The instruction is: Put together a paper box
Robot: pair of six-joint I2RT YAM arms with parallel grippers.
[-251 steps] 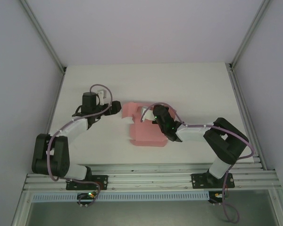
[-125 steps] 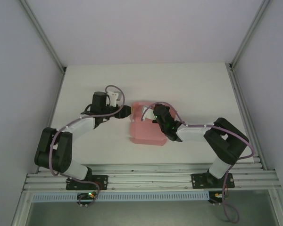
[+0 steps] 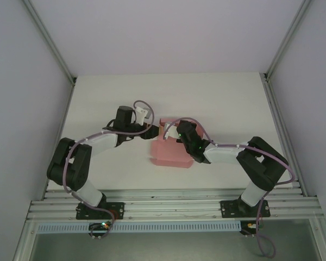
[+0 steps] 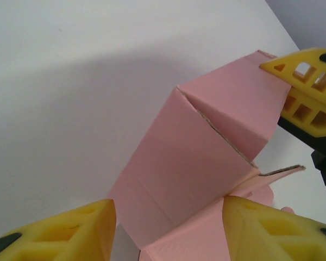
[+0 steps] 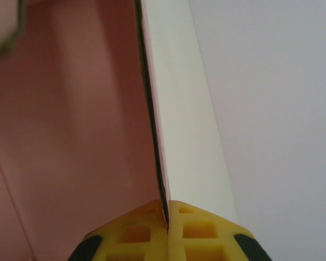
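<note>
- Pale pink card: the paper box lies half-formed at the middle of the white surface, between the two arms, with its base panel flat.
- Its long axis runs near-to-far. The raised panels stand at the far end, and both pincers meet there.
- Right pincer: shut tight on the thin edge of an upright panel. In the right wrist view the yellow pads close on the card with no gap.
- Left pincer: half open, closing and gripping nothing yet, just beside the box's far-left corner. The box lies to its right.
- In the left wrist view a folded wall with a creased corner rises straight ahead between the spread fingers. The right arm's yellow fingers sit at the panel's far top edge.
- Judgement: the left arm is the free one and nearer the loose left wall. The next fold likely depends on pushing that wall rightward, against the panel the right arm holds.
- Risk: thin card may buckle at the crease.
- I cannot tell whether any flap has been tucked in.
</note>
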